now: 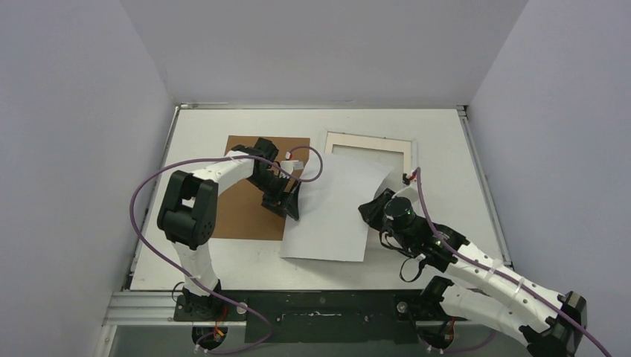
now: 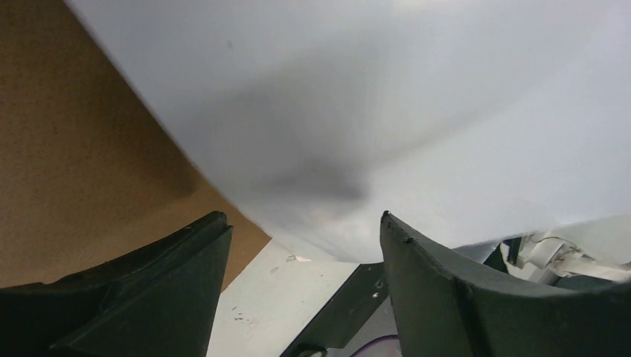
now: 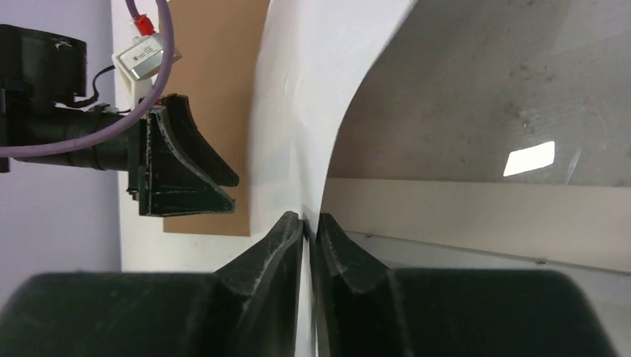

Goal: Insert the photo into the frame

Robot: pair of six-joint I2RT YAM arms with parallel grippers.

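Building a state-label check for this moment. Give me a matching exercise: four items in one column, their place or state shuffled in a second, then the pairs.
Column one:
1. photo
2. frame
3. backing board
4. left claw

Column two:
A. open, gripping nothing
B. brown, flat on the left part of the table
C. white side up, right edge pinched in the right claw
D. far side of the table, near edge hidden by the sheet

Pairs: 1-C, 2-D, 3-B, 4-A
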